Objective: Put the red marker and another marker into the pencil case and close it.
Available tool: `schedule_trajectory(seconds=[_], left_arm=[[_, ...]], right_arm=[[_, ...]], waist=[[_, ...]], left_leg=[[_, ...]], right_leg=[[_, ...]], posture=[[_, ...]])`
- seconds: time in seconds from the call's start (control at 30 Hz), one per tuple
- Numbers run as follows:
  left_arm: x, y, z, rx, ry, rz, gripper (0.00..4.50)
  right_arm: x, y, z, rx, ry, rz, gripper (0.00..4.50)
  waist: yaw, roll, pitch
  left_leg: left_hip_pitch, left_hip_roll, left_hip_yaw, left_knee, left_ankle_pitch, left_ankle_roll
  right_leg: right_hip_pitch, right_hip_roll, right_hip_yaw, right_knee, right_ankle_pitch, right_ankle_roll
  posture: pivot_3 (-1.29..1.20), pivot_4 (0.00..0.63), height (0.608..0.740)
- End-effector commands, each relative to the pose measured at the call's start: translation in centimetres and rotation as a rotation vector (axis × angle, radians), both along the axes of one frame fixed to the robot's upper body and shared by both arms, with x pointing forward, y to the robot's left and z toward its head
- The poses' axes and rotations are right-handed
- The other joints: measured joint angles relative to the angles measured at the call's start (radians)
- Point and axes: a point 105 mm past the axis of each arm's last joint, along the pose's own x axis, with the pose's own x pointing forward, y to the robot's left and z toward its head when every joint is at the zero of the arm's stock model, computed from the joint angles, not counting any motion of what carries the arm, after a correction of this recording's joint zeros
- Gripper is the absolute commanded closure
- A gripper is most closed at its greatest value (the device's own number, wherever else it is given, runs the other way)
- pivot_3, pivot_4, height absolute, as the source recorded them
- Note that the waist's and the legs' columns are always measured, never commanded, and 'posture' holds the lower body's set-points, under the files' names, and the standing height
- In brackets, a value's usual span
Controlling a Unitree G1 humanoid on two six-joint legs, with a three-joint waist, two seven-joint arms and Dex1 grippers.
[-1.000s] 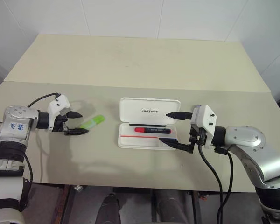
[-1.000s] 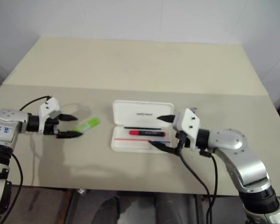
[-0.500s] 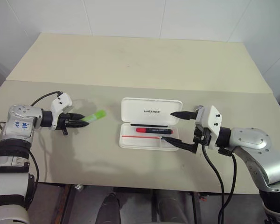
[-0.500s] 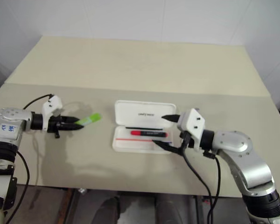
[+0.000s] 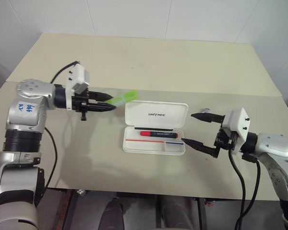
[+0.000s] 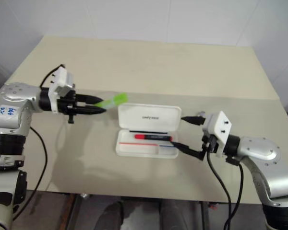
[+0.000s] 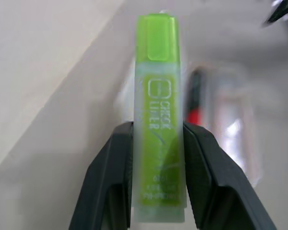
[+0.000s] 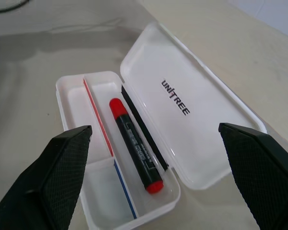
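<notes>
The left gripper (image 5: 109, 104) pinches the green highlighter (image 7: 159, 120), its cap beyond the fingertips. The right gripper (image 5: 196, 129) gapes wide beside the open pencil case (image 5: 156, 128), the red marker (image 8: 135, 144) inside.

I count one white hard-plastic hinged pencil case (image 5: 155, 127), one red-capped black marker (image 5: 157, 134), one translucent light-green highlighter (image 5: 123, 98), and two black-fingered grippers.
</notes>
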Motion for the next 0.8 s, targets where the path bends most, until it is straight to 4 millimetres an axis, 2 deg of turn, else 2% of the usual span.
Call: schedule_trajectory(seconds=[0.03,0.17,0.3,0.4,0.57,0.8], left_arm=[[-1.2,-1.7,0.1,0.005,0.014,-0.063,3.39],[-2.5,-3.5,-1.2,0.034,0.069,-0.109,3.39],[-3.2,-4.6,-3.1,0.116,0.086,-0.117,3.39],[-3.5,-5.1,-4.4,0.171,0.086,-0.122,3.39],[-3.9,-6.5,-5.3,0.205,0.092,-0.133,3.39],[-3.8,-6.0,-6.8,0.294,0.106,-0.075,3.39]], right_arm=[[-1.1,-1.0,0.6,0.048,-0.017,0.029,0.0],[-2.2,-2.5,-0.5,0.056,0.064,0.023,0.0],[-2.3,-3.6,-1.0,0.026,0.075,-0.014,0.0],[-2.2,-3.6,-0.9,0.03,0.07,-0.024,0.0],[-2.1,-3.1,-1.3,0.034,0.072,-0.035,0.0],[-2.2,-2.8,-1.5,0.042,0.075,-0.055,0.0]], waist=[[0.0,0.0,0.0],[0.001,0.0,0.0],[0.0,0.0,0.0],[-0.003,0.0,0.0],[-0.002,0.0,0.0],[-0.003,0.0,0.0]], left_leg=[[0.0,0.0,0.0,0.0,0.0,0.0],[0.001,0.0,0.0,0.001,0.0,0.0],[0.001,0.0,0.0,0.003,0.0,0.0],[0.002,0.0,0.0,0.003,0.0,0.0],[0.001,0.0,0.0,0.007,0.0,0.0],[0.002,0.0,0.0,0.01,0.0,0.0]], right_leg=[[0.0,0.0,0.0,0.0,0.0,0.0],[0.002,0.0,0.0,0.0,0.0,0.0],[0.002,0.0,0.001,-0.001,0.0,0.0],[0.002,0.0,0.001,-0.001,-0.002,-0.004],[0.004,0.0,0.001,-0.002,-0.004,-0.007],[0.009,0.0,0.002,-0.006,-0.005,-0.011]], posture=[[0.0,0.15,0.74],[0.0,0.15,0.74],[0.0,0.15,0.74],[0.0,0.15,0.74],[0.0,0.15,0.74],[0.0,0.15,0.74]])
